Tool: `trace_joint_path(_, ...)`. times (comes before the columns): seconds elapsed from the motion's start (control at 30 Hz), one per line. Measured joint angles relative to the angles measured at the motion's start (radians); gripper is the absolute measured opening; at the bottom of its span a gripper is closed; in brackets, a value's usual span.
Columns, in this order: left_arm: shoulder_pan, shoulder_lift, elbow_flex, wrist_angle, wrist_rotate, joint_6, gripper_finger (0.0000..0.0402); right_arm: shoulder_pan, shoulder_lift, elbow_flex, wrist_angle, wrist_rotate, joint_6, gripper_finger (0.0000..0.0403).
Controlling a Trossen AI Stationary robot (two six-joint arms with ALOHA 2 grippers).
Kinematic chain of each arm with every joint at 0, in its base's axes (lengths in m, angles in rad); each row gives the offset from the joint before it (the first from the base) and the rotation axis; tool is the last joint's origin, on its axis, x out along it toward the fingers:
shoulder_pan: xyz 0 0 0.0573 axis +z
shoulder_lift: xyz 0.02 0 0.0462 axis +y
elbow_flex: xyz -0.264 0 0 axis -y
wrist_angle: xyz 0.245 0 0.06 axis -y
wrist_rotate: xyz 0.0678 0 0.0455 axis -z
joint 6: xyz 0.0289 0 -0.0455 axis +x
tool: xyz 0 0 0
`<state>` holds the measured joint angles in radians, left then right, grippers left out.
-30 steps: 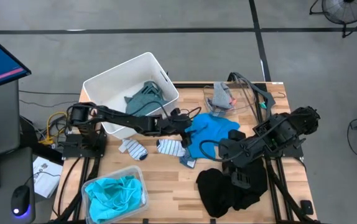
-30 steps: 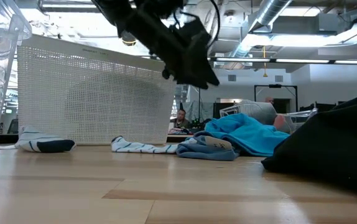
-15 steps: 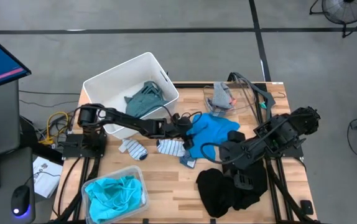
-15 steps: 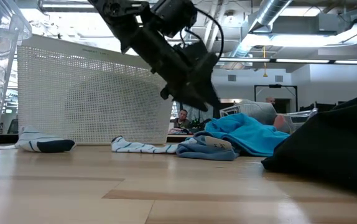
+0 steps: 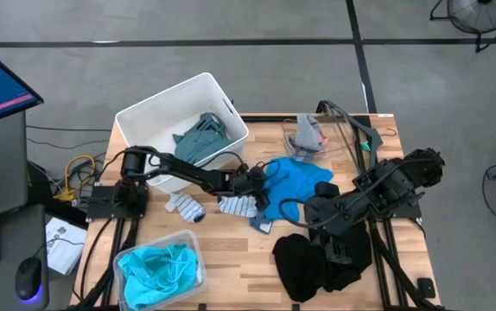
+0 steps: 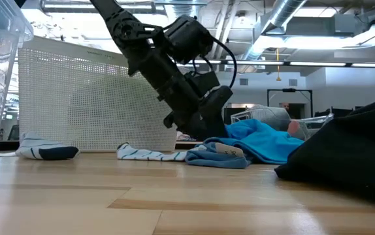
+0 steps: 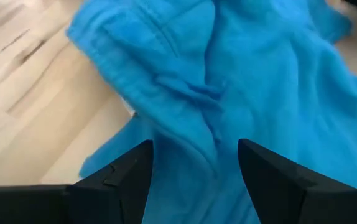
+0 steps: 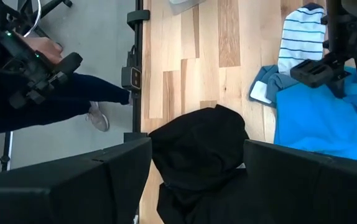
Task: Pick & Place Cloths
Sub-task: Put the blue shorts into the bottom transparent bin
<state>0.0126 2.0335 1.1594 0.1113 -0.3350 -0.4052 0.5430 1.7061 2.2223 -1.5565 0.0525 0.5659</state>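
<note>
A blue shirt (image 5: 298, 186) lies crumpled at the table's middle, resting partly on a grey-blue cloth (image 6: 217, 156). My left gripper (image 7: 194, 177) is open and low at the shirt's left edge (image 5: 263, 183), slanting down, with a fold of the shirt (image 7: 191, 124) between its fingers. Beside it lie a striped sock (image 5: 238, 206) and a white-and-navy sock (image 5: 185, 206). Large black clothes (image 5: 317, 259) are heaped at the near right. My right gripper (image 8: 197, 186) hangs open high above them. My left gripper stands astride a fold of the blue shirt near the shirt's left edge (image 7: 166, 143), coming from the table's left and slanting down. I cannot tell whether its fingertips (image 7: 135, 171) touch the cloth. The shirt lies slack on the table.
A white bin (image 5: 157, 117) with a teal-grey shirt (image 5: 203, 134) stands far left. A clear tub (image 5: 192, 246) holds a turquoise shirt near left; another tub (image 5: 343, 130) with grey-and-orange socks is far right. A person's leg (image 8: 73, 99) shows beside the table.
My left gripper has come down toward the blue shirt's left edge, rolling about its own line as it sank, and its fingers stay open. The shirt and the socks have kept their places.
</note>
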Motion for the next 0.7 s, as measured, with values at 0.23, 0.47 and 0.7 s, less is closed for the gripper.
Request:
trace_joint_path(0.23, 0.033, 0.012, 0.002, 0.008, 0.055, 0.009, 0.0183, 0.007, 0.0, 0.0, 0.017, 0.008, 0.003, 0.0249)
trace_joint_path(0.47, 0.079, 0.009, -0.001, 0.016, 0.242, 0.003, 0.0015, 0.006, 0.0, 0.0, 0.051, 0.035, 0.001, 0.0249)
trace_joint_path(0.7, -0.032, -0.273, 0.0, 0.026, 0.191, 0.014, 0.0001, 0.026, 0.0, 0.0, 0.052, 0.033, 0.02, 0.0249)
